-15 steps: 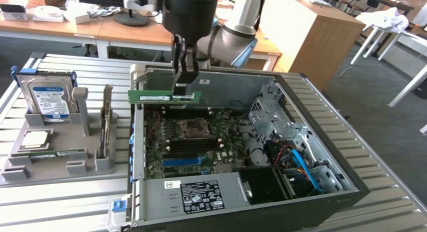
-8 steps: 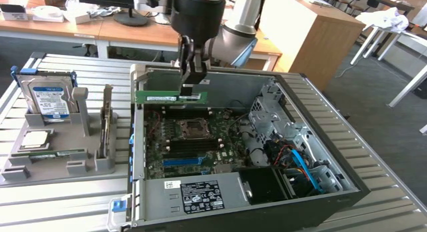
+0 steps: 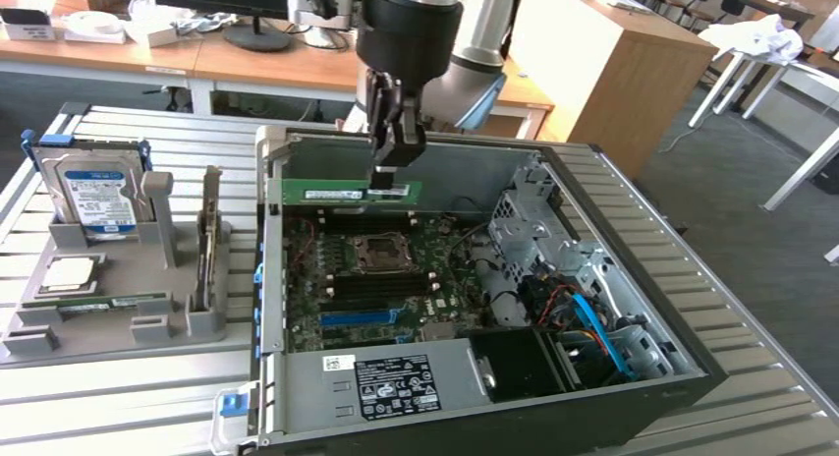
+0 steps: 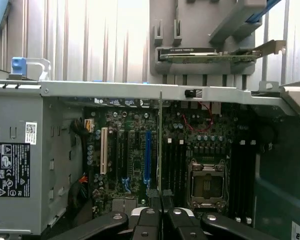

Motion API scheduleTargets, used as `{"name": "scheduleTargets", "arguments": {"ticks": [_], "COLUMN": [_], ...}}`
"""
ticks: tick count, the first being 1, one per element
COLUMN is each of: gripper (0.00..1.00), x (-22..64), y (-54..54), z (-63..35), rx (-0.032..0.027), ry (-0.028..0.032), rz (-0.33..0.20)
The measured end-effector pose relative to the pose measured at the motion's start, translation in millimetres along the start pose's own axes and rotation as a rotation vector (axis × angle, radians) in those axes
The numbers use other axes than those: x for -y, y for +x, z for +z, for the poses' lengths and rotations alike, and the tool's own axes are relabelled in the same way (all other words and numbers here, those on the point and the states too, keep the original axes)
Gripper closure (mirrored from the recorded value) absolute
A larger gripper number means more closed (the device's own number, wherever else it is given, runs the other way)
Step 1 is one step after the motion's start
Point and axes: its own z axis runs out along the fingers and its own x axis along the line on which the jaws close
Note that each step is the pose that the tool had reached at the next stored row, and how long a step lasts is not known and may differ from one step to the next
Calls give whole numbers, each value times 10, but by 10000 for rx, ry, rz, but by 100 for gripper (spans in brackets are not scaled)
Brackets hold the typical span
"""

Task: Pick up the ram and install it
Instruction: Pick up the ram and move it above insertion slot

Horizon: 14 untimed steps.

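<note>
Black-fingered gripper (image 3: 389, 176) pinches the top edge of the long, thin green circuit-board ram (image 3: 328, 193), hanging level over the green motherboard (image 3: 380, 279) inside the open grey computer case (image 3: 630, 242); likely light, stiff, fragile, best held by its edges.

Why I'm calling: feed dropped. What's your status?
End effector shut on ram. Ram hangs above motherboard in open case. No obstruction seen beneath.
</note>
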Motion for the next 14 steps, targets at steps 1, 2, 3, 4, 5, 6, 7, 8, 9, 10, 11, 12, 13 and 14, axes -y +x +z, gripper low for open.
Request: {"name": "scheduleTargets", "arguments": {"ticks": [1,2,3,4,5,6,7,8,9,10,11,12,13,14], "gripper": [88,88,88,88,88,88,88,88,88,88,88,88,88,88], "x": [20,42,62,82,102,123,143,163,186,207,228,250,272,293], "y": [1,3,4,6,7,9,10,11,12,13,15,16,17,18], "z": [0,1,1,1,1,1,2,2,3,3,3,3,3,4], "rx": [0,0,0,0,1,0,1,1,1,0,0,1,0,0], "ry": [-3,-6,-9,-12,-16,-20,-23,-27,-30,-34,-38,-42,-47,-50], "rz": [1,0,0,-1,0,-1,0,1,1,1,0,0,0,0]}}
